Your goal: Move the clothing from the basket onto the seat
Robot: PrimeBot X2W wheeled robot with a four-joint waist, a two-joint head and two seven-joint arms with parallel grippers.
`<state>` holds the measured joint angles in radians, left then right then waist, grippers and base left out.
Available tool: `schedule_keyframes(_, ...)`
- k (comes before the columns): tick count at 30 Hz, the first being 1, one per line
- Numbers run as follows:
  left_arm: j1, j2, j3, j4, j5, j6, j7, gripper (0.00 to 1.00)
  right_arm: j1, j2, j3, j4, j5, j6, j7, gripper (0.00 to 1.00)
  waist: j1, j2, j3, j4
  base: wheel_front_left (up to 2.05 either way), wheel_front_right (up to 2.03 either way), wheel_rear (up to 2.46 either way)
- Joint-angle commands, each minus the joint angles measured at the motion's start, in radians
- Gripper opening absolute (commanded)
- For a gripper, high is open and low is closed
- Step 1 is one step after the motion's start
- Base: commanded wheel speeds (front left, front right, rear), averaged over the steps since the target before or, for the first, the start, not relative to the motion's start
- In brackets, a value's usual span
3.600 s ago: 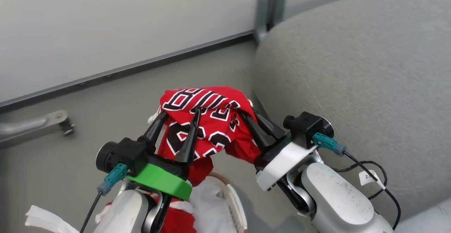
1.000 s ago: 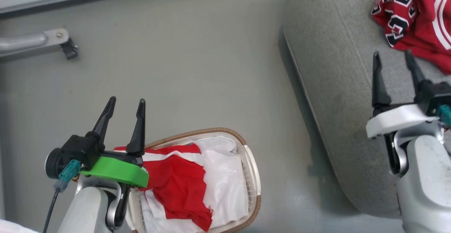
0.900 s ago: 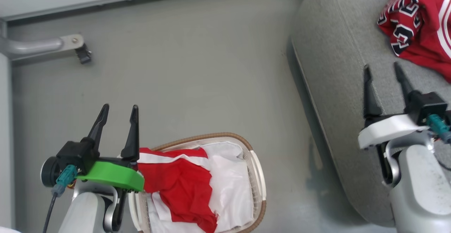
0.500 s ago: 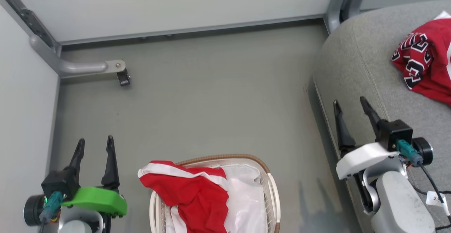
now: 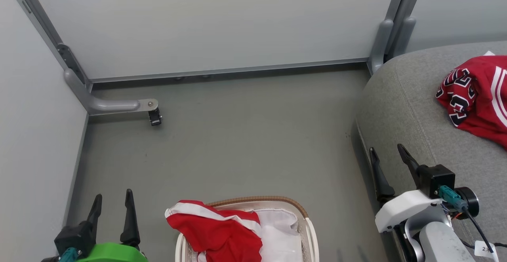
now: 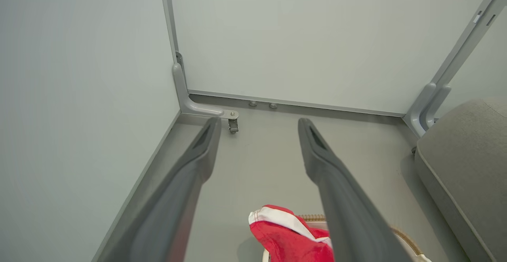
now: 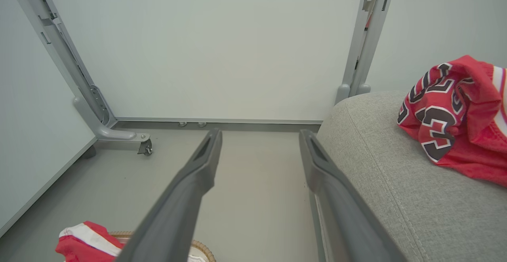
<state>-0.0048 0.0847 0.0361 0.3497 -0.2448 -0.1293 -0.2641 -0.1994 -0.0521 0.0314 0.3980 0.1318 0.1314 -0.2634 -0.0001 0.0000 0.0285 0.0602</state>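
Since a few seconds ago the jersey point(image 5: 473, 95) is no longer hanging between the two grippers above the basket point(image 5: 261, 200); it is now lying crumpled on the seat point(image 5: 400, 107), toward the right edge of the head view, with its black-and-white characters facing up and white stripes showing along one side. The camera is also looking higher up the wall than before. The right gripper point(image 5: 385, 148) is showing against the seat's left edge in the head view, its two dark fingers spread apart with nothing between them, well apart from the jersey. The left gripper point(image 5: 113, 194) is sitting at the lower left over the grey floor point(image 5: 245, 143), its fingers likewise parted and holding nothing. The basket is resting on the floor at the bottom middle, between the two arms, cut off by the frame edge. The second red garment point(image 5: 216, 230), the one with white stripe trim, is still lying in it, draping over the rim on the left side, with the white cloth liner point(image 5: 281, 234) showing just beside it on the right. A grey metal foot point(image 5: 119, 105) with a small castor is standing on the floor by the pale wall panel point(image 5: 222, 24), well apart from the basket.
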Motion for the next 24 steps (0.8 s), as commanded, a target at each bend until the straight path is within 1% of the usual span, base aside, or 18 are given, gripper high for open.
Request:
schedule_keyframes(1, 0.011, -0.001, -0.009, 0.005, -0.007, -0.003, 0.000, 1.00, 0.007, -0.002, 0.000, 0.002, 0.003, -0.001, -0.002, 1.00, 0.0001, 0.0000, 0.006, -0.003, 0.00, 0.00, 0.00)
schedule_keyframes(6, -0.018, 0.001, -0.072, 0.038, -0.029, -0.003, 0.000, 1.00, -0.026, -0.002, 0.001, -0.007, -0.003, -0.001, -0.002, 1.00, 0.0001, 0.0000, 0.045, -0.016, 0.00, 0.00, 0.00)
schedule_keyframes(9, -0.050, 0.013, -0.134, 0.071, -0.044, -0.003, 0.000, 1.00, -0.050, -0.002, 0.011, -0.014, -0.011, -0.001, -0.002, 1.00, 0.0001, 0.0000, 0.089, -0.032, 0.00, 0.00, 0.00)
schedule_keyframes(14, -0.095, 0.019, -0.215, 0.129, -0.100, -0.003, 0.000, 1.00, -0.100, -0.002, 0.031, -0.022, -0.019, -0.001, -0.002, 1.00, 0.0001, 0.0000, 0.169, -0.068, 0.00, 0.00, 0.00)
schedule_keyframes(18, -0.158, 0.034, -0.320, 0.211, -0.138, -0.003, 0.000, 1.00, -0.142, -0.001, 0.039, -0.038, -0.031, -0.001, -0.002, 1.00, 0.0001, 0.0000, 0.244, -0.095, 0.00, 0.00, 0.00)
schedule_keyframes(21, -0.220, 0.050, -0.410, 0.313, -0.154, -0.003, 0.000, 1.00, -0.177, -0.001, 0.046, -0.049, -0.040, -0.001, -0.002, 1.00, 0.0001, 0.0000, 0.303, -0.116, 0.00, 0.00, 0.00)
schedule_keyframes(24, -0.288, 0.042, -0.474, 0.388, -0.173, -0.003, 0.000, 1.00, -0.210, 0.000, 0.059, -0.063, -0.038, -0.001, -0.002, 1.00, 0.0001, 0.0000, 0.360, -0.140, 0.00, 0.00, 0.00)
